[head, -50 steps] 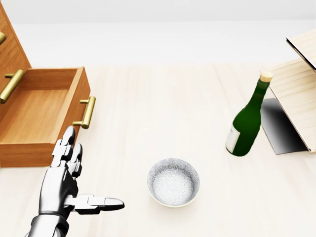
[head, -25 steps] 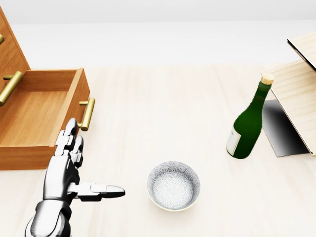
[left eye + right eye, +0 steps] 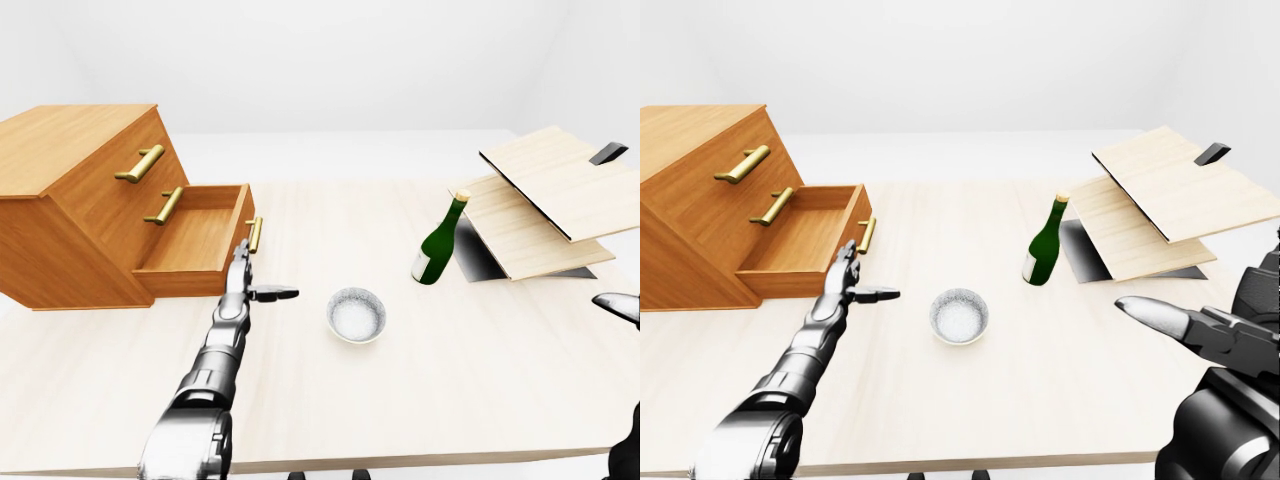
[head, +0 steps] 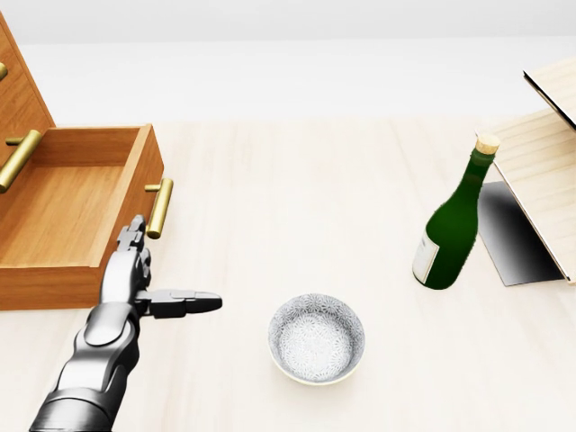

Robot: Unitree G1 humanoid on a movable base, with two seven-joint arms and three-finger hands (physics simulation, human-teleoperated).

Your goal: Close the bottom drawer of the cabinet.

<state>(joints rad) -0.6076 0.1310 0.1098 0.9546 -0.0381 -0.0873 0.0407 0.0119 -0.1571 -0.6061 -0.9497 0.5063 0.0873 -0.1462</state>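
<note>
- At the head view's left, your left robot hand (image 4: 135,270) has advanced up toward the bottom drawer (image 4: 63,211) since a second ago; its fingers are spread, gripping nothing.
- That puts it just beside the drawer front, below the brass handle (image 4: 159,208); the drawer hangs open from the cabinet (image 3: 75,205).
- Your right robot hand (image 3: 1200,330) idles, fingers apart.
- On the table (image 4: 297,207), the bowl (image 4: 317,337) and bottle (image 4: 453,222) stand well apart from your push.
</note>
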